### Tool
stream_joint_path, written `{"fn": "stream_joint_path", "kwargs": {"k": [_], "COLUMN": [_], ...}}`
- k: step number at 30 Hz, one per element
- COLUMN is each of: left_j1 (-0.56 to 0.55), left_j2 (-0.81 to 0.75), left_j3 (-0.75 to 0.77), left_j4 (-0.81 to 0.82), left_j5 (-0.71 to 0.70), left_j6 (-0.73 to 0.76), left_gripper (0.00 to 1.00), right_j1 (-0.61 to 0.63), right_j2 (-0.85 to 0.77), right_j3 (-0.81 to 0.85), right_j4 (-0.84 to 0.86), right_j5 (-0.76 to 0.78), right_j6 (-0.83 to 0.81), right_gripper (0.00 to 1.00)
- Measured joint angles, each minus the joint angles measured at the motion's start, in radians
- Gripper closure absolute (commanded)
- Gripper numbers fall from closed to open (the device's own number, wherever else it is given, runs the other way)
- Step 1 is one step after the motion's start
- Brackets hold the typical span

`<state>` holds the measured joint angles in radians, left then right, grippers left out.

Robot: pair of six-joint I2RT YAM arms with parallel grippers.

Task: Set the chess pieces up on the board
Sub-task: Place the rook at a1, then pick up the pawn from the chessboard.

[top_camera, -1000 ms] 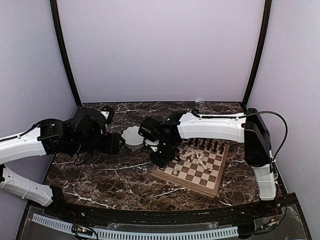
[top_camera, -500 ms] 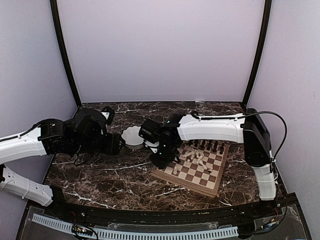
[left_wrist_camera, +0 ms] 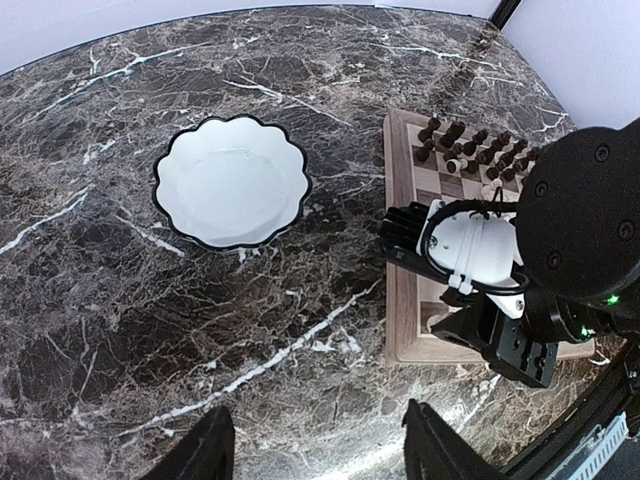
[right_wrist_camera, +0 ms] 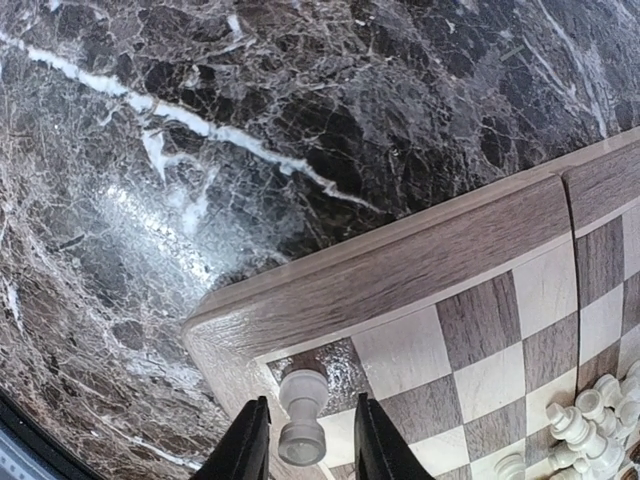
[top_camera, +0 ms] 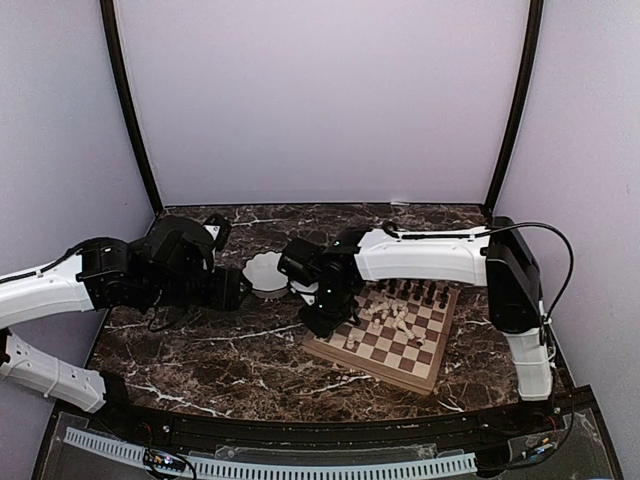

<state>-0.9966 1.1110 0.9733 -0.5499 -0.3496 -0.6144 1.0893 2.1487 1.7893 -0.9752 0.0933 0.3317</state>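
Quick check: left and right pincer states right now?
Left pincer: open, holding nothing.
Right pincer: open, its fingers either side of a pale chess piece standing on the board, gaps showing on both sides.

Left claw [left_wrist_camera: 318, 410], right claw [right_wrist_camera: 311, 402] agape.

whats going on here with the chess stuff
The right gripper is over the left corner of the board, its jaws apart on either side of a pale piece standing on the corner square. More pale pieces lie heaped mid-board, and dark pieces line the far edge. The left gripper hovers open above the table near the empty bowl.
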Motion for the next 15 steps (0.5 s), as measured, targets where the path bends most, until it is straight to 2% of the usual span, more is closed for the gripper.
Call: {"fn": "stream_joint_path", "kwargs": {"k": [6, 12, 15], "left_j1": [0.000, 0.000, 0.000], "left_j2": [0.026, 0.084, 0.115], "left_j3": [0.000, 0.009, 0.026], "left_j4": [0.006, 0.031, 0.038], "left_j5": [0.013, 0.034, 0.042], "left_j6": [0.008, 0.032, 0.047], "left_gripper": [0.40, 0.39, 0.40], "right_j1": [-0.038, -0.135, -0.165], "right_j2": [-0.047, -0.220, -0.254], "right_j3": [0.006, -0.131, -0.195], "right_j4": [-0.012, -0.001, 0.001], "right_j5": [-0.009, 0.000, 0.008], "right_j6": [0.031, 0.040, 0.033], "right_gripper": [0.72, 0.79, 0.81]}}
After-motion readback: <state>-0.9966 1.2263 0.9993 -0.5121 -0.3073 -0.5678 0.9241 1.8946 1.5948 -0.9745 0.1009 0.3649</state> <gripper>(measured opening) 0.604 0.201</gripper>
